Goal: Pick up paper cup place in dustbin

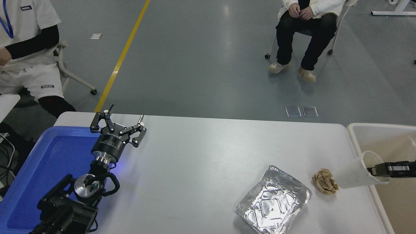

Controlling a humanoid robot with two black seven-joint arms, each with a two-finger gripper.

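Observation:
The white paper cup [356, 172] hangs tilted on its side, mouth toward the right, above the table's right edge and the left rim of the dustbin [359, 144]. My right gripper [373, 170] comes in from the right edge and is shut on the cup's rim. Most of the right arm is out of view. The dustbin stands at the far right, with an off-white rim and beige inner walls. My left gripper [125, 118] is parked at the lower left, open and empty, over the edge of the blue tray.
A crumpled brown paper ball [325, 181] lies just left of the held cup. A silver foil tray [273, 204] lies to the left of it. A blue plastic tray [48, 162] is at the left. People sit beyond the table's far side.

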